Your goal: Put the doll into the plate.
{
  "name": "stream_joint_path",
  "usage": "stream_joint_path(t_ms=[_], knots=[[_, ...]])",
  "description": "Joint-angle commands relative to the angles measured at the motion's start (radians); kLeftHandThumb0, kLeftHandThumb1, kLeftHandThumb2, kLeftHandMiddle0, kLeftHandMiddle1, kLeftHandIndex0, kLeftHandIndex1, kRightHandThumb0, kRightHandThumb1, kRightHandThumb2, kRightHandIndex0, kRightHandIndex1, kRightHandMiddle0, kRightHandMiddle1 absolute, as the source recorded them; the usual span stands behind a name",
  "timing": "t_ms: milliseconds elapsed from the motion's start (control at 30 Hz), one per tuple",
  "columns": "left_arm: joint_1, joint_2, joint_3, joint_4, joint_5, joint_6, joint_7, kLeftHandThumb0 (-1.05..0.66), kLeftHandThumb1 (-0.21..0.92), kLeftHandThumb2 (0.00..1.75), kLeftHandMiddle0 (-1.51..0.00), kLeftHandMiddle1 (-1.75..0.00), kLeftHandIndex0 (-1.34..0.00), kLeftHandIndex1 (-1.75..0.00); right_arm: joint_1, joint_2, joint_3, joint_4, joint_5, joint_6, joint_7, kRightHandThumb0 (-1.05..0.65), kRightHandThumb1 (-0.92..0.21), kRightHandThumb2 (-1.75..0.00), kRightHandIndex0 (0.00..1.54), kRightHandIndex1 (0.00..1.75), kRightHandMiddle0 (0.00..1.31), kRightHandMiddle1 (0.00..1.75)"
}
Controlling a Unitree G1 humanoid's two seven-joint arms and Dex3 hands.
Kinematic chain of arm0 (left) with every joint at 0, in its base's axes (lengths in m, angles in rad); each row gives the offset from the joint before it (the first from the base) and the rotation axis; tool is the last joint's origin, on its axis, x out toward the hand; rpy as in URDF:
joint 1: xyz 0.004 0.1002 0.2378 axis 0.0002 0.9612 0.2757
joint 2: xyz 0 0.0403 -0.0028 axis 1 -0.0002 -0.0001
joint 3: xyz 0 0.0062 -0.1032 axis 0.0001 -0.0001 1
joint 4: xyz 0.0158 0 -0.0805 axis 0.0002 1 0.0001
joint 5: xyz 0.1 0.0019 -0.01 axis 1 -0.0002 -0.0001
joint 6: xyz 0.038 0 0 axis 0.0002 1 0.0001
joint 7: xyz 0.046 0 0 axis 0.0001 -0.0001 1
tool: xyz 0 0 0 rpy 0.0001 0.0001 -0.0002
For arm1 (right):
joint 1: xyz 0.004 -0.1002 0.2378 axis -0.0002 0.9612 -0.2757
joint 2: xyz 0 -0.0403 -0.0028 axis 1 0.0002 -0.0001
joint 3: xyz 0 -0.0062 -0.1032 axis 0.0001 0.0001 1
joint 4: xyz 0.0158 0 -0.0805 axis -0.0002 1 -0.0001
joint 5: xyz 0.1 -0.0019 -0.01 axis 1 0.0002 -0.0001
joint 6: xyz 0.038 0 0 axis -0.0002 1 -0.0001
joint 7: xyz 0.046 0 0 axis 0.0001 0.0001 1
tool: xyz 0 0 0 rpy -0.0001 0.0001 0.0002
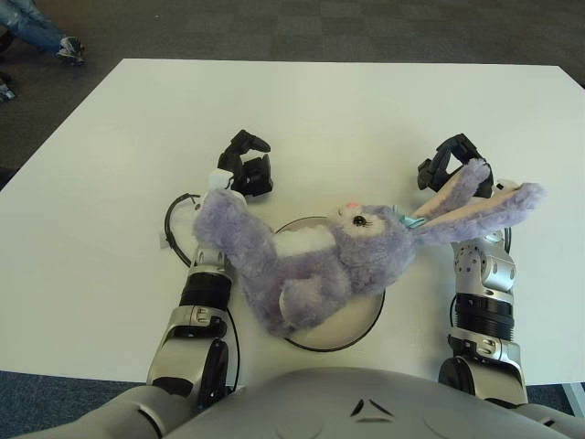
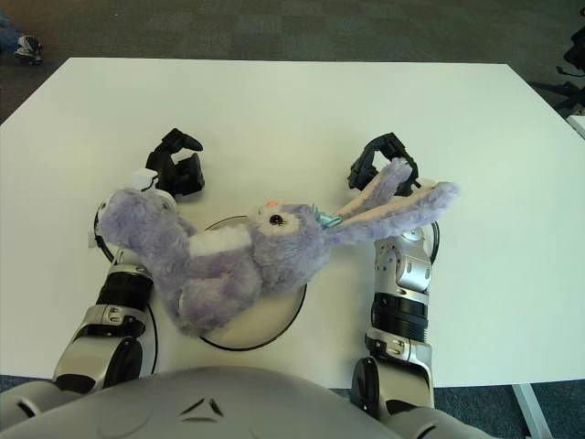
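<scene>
Starting at our left: left hand [image 1: 245,163] sits over the white bench [image 1: 110,183], just beyond the doll's [image 1: 320,261] upper left end, fingers curled loosely w/ nothing in them. A black cable [image 1: 172,224] loops on the bench beside that forearm.

Center: the purple plush rabbit doll lies on its side across the round white plate [image 1: 352,325]. Body and head cover most of the plate; the dark rim shows at the far, near and right edges. The doll's left end sticks out past the plate and overlaps our left wrist. White belly patch faces up, face points to the far side, small teal bow [image 1: 409,219] at the ear base.

Right: both long ears stretch off the plate over our right forearm [image 1: 483,283]. Right hand [image 1: 450,165] shows partly behind the upper ear, fingers bent; whether they hold the ear, we can't tell.
</scene>
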Motion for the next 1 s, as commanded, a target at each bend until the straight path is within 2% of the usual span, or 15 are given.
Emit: stream_joint_path(t_ms=[0,600,967], knots=[[0.012,0.005,0.004,-0.014,0.006,-0.014,0.015,-0.44,0.44,1.16,-1.12,-1.75,-0.51,-1.75,0.017,0.015,0.006,-0.027,-0.007,-0.032,-0.012,-0.49,-0.29,-1.35,1.25,1.75,0.64,1.75],[0.013,0.000,0.008,-0.020,0.045,-0.043,0.088,-0.43,0.46,1.14,-1.14,-1.75,-0.50,-1.75,0.038,0.041,0.033,-0.073,-0.037,-0.044,-0.050,-0.50,-0.27,-1.38,1.28,1.75,0.65,1.75],[0.018,-0.004,0.002,-0.036,0.048,-0.039,0.101,-0.43,0.46,1.14,-1.15,-1.75,-0.50,-1.75,0.024,-0.011,0.047,-0.011,-0.053,-0.002,-0.018,-0.50,-0.27,-1.38,1.28,1.75,0.65,1.75]])
